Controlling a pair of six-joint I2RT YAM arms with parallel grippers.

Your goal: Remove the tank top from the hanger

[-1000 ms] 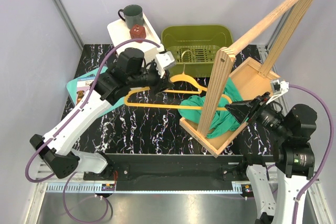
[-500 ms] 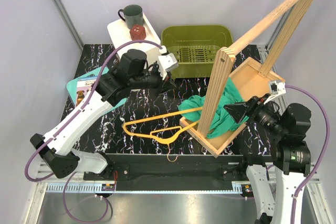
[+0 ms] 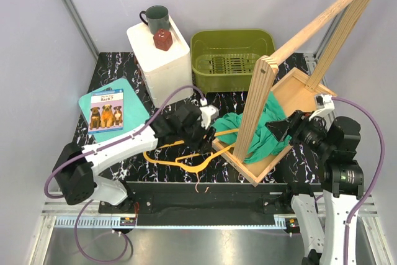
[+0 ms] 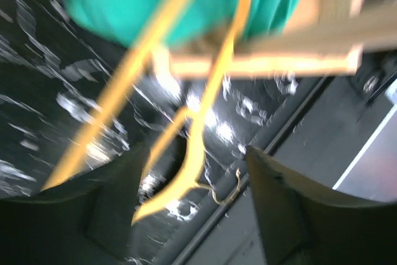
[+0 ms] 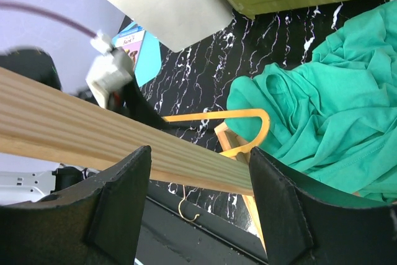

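Observation:
The teal tank top (image 3: 231,126) lies bunched over the near-left corner of the wooden rack's base, and also shows in the right wrist view (image 5: 322,103). The yellow hanger (image 3: 177,153) lies flat on the black table, its hook (image 3: 200,185) at the front edge. Its right end rests at the tank top's edge (image 5: 257,122). My left gripper (image 3: 208,132) is open low over the hanger, whose blurred bars (image 4: 198,134) lie below its fingers. My right gripper (image 3: 280,130) is open and empty above the tank top, to the right of the rack's slanted beam (image 5: 93,122).
The slanted wooden rack (image 3: 310,29) rises from its tray base (image 3: 298,94) at the right. An olive basket (image 3: 232,60) stands at the back. A white box (image 3: 158,54) carries a mug (image 3: 155,18) and a red block (image 3: 162,39). A book on a teal mat (image 3: 107,108) lies left.
The hanger left my left gripper and dropped forward onto the table, mostly out of the tank top. My left arm then swung down over it. My right gripper moved a little lower and opened wider.

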